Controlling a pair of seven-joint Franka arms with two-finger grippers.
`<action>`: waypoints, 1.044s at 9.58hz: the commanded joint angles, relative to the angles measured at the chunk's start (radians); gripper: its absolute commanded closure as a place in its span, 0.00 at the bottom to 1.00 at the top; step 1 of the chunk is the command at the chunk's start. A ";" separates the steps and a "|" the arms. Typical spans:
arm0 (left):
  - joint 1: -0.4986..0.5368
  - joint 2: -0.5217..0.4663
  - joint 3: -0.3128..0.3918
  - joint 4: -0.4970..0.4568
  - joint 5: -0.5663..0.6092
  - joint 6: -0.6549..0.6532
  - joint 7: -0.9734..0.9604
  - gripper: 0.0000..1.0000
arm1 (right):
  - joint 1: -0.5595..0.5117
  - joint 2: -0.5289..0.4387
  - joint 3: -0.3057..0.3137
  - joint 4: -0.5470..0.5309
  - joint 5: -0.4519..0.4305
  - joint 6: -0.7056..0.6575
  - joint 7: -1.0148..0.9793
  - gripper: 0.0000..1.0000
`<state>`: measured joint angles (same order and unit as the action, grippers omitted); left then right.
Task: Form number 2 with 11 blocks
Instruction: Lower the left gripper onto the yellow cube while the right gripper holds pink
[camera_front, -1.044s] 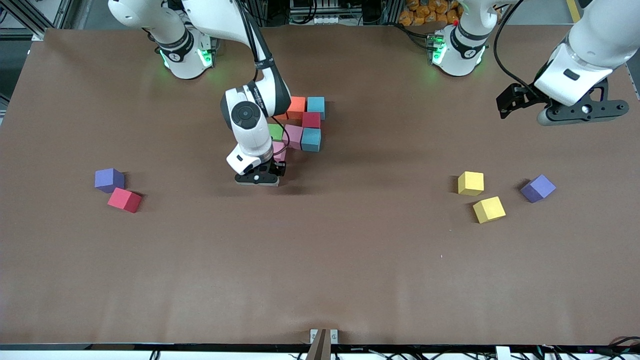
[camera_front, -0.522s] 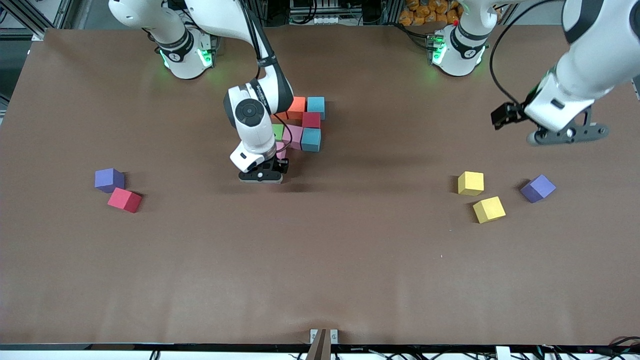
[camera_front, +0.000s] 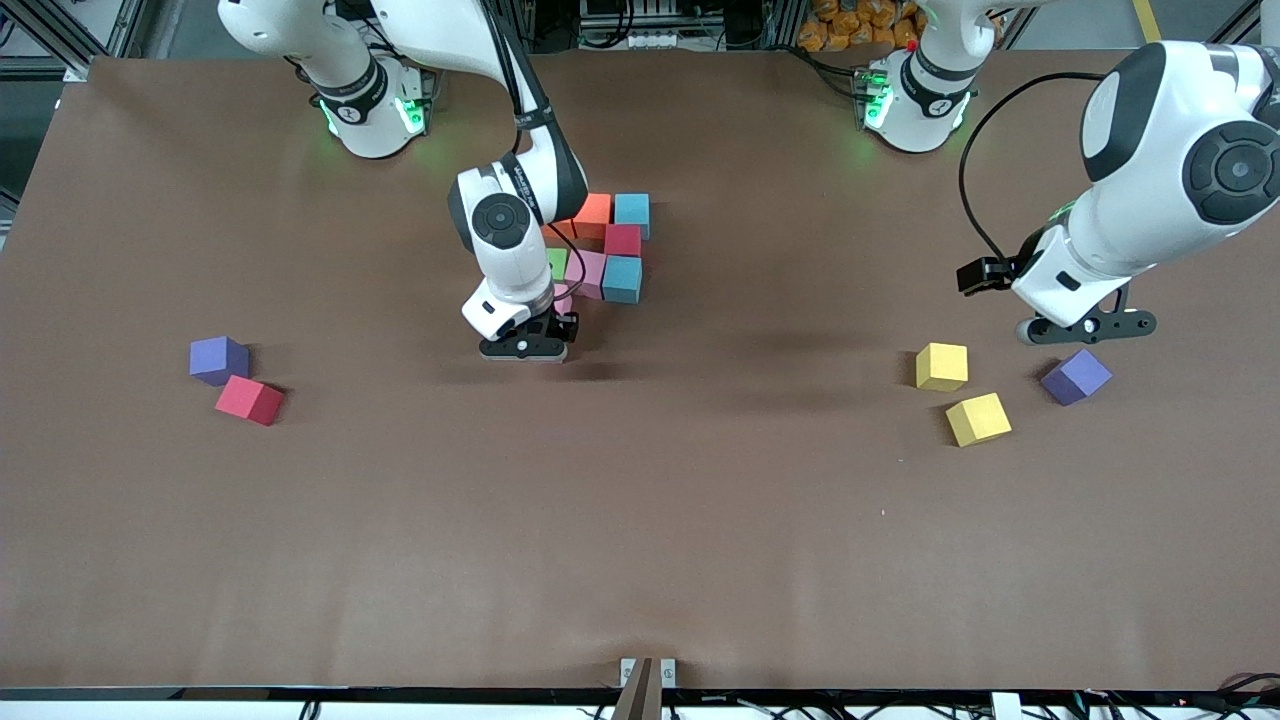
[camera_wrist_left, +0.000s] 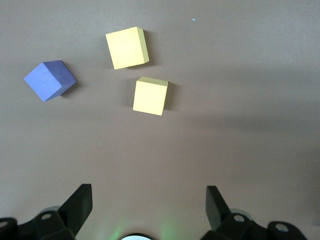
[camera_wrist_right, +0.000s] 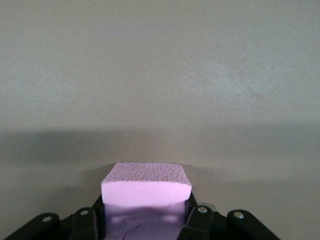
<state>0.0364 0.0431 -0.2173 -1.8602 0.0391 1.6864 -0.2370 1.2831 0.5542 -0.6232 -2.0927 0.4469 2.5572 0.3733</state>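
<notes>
white arms (camera_front: 1150, 200), black joints, green base lights.

We find a cluster of blocks (camera_front: 605, 245) packed touching one another mid-table, toward the right arm's end. Two blocks (camera_front: 236, 380) lie touching near the right arm's end, nearer the front camera than the cluster. Toward the left arm's end, three blocks (camera_front: 975, 395) lie apart from each other; the one nearest that end (camera_front: 1075, 377) sits just below the left gripper (camera_front: 1085, 330).
</notes>
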 joint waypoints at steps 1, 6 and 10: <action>-0.003 -0.002 0.001 -0.013 0.007 0.004 0.021 0.00 | 0.015 -0.039 -0.006 -0.059 -0.002 0.014 -0.008 0.77; -0.003 0.118 0.016 -0.083 0.065 0.174 0.021 0.00 | 0.013 -0.039 -0.006 -0.063 0.001 0.020 0.003 0.78; -0.001 0.210 0.071 -0.168 0.076 0.363 0.146 0.00 | 0.012 -0.037 -0.006 -0.076 0.001 0.040 0.004 0.63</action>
<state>0.0358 0.2348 -0.1784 -2.0202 0.0980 2.0141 -0.1728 1.2835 0.5407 -0.6227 -2.1194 0.4471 2.5813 0.3738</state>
